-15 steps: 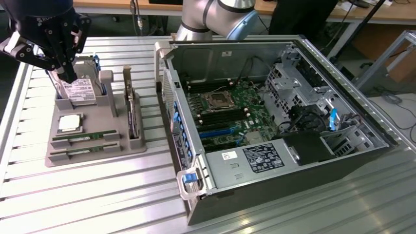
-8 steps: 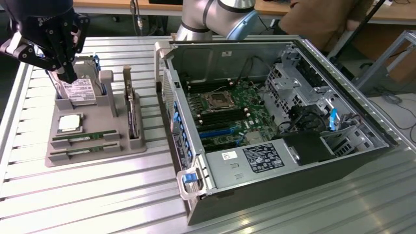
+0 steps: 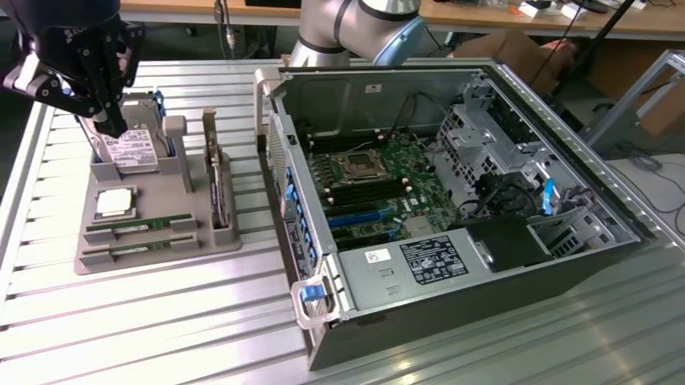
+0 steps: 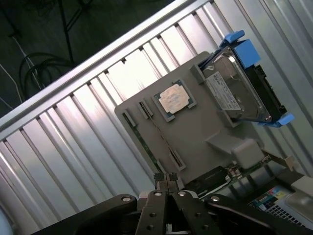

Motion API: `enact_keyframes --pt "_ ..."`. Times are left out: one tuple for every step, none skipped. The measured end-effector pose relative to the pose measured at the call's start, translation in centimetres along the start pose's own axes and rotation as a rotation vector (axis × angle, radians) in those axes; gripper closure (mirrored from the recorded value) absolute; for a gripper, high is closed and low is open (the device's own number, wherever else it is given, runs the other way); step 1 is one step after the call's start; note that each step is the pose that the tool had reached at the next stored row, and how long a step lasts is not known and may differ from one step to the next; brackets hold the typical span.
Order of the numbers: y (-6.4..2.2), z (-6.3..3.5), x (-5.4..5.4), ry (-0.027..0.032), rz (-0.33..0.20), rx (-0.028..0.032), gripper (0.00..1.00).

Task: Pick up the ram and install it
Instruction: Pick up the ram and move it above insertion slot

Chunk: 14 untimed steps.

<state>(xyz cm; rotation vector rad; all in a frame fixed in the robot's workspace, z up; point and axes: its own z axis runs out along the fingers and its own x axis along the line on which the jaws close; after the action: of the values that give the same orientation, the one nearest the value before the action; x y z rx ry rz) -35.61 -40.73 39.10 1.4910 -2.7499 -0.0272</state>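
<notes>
In the exterior view we saw the black fingers (image 3: 103,119) hanging over the hard drive (image 3: 131,148). The drive stood at the far end of a grey holder (image 3: 160,261) on the slatted counter (image 3: 128,321), at the exterior view's left. In front of the drive lay a processor (image 3: 115,202). Nearer the camera, one ram stick (image 3: 140,224) and a second ram stick (image 3: 139,248) sat side by side in their slots, well apart from the fingers. An open computer case (image 3: 450,321) stood at the exterior view's right, its motherboard (image 3: 374,184) exposed.

In the wrist view the fingers (image 4: 159,183) were pressed together with nothing between them. The ram stick (image 4: 145,145) lay edge-on in the holder (image 4: 205,122) beside the processor (image 4: 172,100), untouched.
</notes>
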Motion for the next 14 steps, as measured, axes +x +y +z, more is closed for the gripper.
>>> enact_keyframes --pt "0.00 0.00 0.00 0.0004 -0.007 0.0002 0.90" --pt "0.00 0.00 0.00 0.0008 -0.014 0.0004 0.90" --pt "0.00 0.00 0.00 0.0012 -0.021 0.0006 0.90" --pt "0.00 0.00 0.00 0.0014 -0.024 0.0007 0.90" --pt "0.00 0.00 0.00 0.0018 -0.031 0.0009 0.90" --pt "0.00 0.00 0.00 0.0024 -0.041 0.0012 0.90" --pt "0.00 0.00 0.00 0.0030 -0.050 0.0014 0.90" --pt "0.00 0.00 0.00 0.0033 -0.058 0.0016 0.90" --pt "0.00 0.00 0.00 0.0039 -0.067 0.0019 0.90" --pt "0.00 0.00 0.00 0.0044 -0.075 0.0021 0.90" --pt "0.00 0.00 0.00 0.0053 -0.090 0.0026 0.90" --pt "0.00 0.00 0.00 0.0059 -0.099 0.0028 0.90" --pt "0.00 0.00 0.00 0.0066 -0.109 0.0031 0.90" --pt "0.00 0.00 0.00 0.0070 -0.116 0.0034 0.90"
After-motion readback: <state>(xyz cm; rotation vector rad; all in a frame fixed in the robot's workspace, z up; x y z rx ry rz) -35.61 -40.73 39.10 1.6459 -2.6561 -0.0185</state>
